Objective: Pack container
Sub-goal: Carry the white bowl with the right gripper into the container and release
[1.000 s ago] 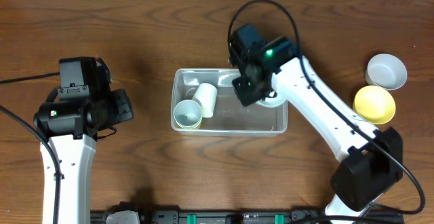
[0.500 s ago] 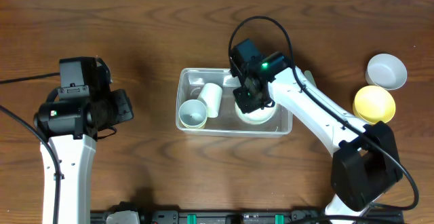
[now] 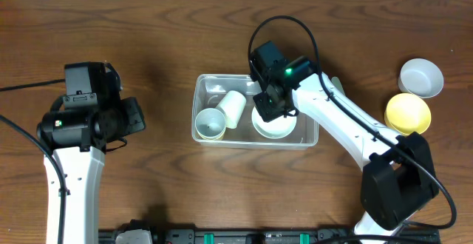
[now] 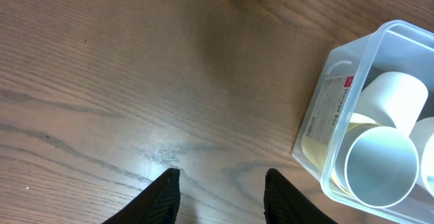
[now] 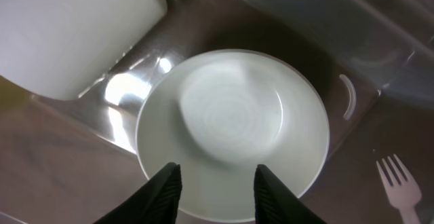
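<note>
1. Overhead: the container [image 3: 198, 89] sits mid-table, long side left to right. In it are an upright cup [image 3: 209, 123], a tipped cup [image 3: 232, 107] and a bowl [image 3: 275, 123]. The right gripper [image 3: 270, 105] hangs over that bowl. The left gripper [image 3: 131, 117] is well apart, to the left. A white bowl [image 3: 421, 76] and a yellow bowl [image 3: 408, 113] wait at the far right, not yet packed.

2. Left wrist: the left gripper [image 4: 220, 197] is spread with only bare table [image 4: 102, 81] between its fingers. The container [image 4: 332, 108] lies to the right, label side facing you, with both cups visible through the wall.

3. Right wrist: the right gripper [image 5: 217, 171] is spread and empty, and the bowl [image 5: 234, 115] sits flat on the container floor below it. A fork [image 5: 399, 182] shows at lower right, seemingly outside the wall.

4. Handling, as a judgement: the container looks light, thin and springy, with slick walls. It will likely slide if you nudge it and flex if you squeeze it. Take it by the rolled rim near a corner — that is its stiffest part — and lower items in gently.
</note>
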Robot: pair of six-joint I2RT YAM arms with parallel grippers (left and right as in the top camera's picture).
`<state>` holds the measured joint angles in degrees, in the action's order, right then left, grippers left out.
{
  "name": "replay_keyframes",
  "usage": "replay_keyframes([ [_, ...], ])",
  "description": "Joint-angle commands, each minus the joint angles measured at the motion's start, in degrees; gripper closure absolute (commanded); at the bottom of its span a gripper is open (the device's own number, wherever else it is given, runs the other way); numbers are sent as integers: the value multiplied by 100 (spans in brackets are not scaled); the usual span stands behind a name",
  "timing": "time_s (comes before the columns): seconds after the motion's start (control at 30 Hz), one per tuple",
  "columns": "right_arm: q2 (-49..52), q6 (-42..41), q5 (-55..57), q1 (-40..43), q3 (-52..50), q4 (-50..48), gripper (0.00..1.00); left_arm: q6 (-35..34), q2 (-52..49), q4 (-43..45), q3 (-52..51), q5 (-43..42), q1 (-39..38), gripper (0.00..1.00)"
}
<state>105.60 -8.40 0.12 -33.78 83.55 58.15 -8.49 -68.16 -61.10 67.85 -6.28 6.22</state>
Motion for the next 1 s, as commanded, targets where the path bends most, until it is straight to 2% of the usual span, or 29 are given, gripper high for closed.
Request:
replay_keyframes([
  [0.0, 26, 26, 92, -63, -9, 125, 70, 116, -31, -11, 17, -61, 24, 59],
  [0.2, 35, 11, 98, -57, -85, 133, 94, 116, -31, -11, 17, -61, 24, 59],
  [0.23, 46, 9, 98, -48, -125, 92, 95, 116, -31, -11, 17, -61, 24, 59],
  [0.5, 151, 11, 157, 181, -734, -540, 95, 116, -31, -11, 17, -61, 24, 59],
  [0.8, 153, -286, 1174, 555, -739, -715, 93, 116, -31, -35, 17, -61, 24, 59],
  [0.97, 153, -339, 1189, 765, -739, -702, 92, 116, -31, -33, 17, -61, 24, 59],
])
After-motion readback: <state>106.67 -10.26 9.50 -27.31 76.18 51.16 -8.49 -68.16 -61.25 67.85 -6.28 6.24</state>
